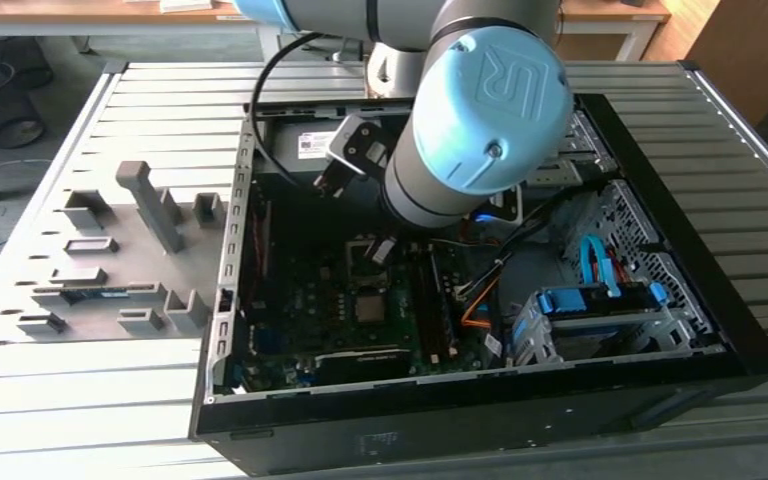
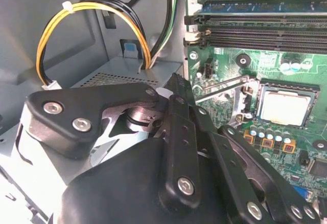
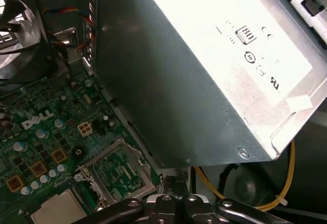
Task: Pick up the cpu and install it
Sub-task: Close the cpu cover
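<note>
Now the cpu (image 2: 285, 107) lies flat in its socket on the motherboard (image 2: 306, 65), silver top up, with the socket's lever (image 2: 219, 87) raised beside it. In the second wrist view the gripper (image 2: 176, 88) hangs just beside the socket, apart from the chip; its jaws seem nearly closed on nothing, though the linkage hides the tips. In the exterior view the arm (image 1: 484, 110) reaches into the case (image 1: 491, 420) on the counter (image 1: 91, 400).

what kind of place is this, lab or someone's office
Most likely a robotics lab or test workshop: an opened computer case lies on a slatted metal workbench, grey fixture blocks sit beside it, and wooden desks stand behind. The cpu sits in its motherboard socket.
</note>
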`<state>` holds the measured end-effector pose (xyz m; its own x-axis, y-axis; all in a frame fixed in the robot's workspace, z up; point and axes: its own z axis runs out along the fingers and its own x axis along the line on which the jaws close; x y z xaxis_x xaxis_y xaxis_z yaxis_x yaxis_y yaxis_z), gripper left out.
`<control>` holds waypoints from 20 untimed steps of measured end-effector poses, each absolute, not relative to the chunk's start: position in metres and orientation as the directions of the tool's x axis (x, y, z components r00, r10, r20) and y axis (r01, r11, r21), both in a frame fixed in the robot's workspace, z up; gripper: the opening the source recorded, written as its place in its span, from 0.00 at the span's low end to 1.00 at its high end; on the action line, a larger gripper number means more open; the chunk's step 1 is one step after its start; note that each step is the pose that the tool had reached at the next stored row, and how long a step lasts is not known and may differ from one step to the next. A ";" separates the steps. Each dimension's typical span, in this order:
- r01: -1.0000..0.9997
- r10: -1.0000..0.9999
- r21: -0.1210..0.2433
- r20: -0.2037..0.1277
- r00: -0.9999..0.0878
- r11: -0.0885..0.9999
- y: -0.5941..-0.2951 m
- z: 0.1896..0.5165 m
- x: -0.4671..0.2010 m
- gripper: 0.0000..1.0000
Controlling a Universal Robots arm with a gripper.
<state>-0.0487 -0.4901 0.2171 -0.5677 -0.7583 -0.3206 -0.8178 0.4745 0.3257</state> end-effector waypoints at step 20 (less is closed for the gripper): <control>-0.818 -0.758 0.325 -0.321 -0.568 0.474 -0.495 0.220 -0.049 0.10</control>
<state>-0.0494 -0.4947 0.2196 -0.5675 -0.7583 -0.3208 -0.8179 0.4745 0.3254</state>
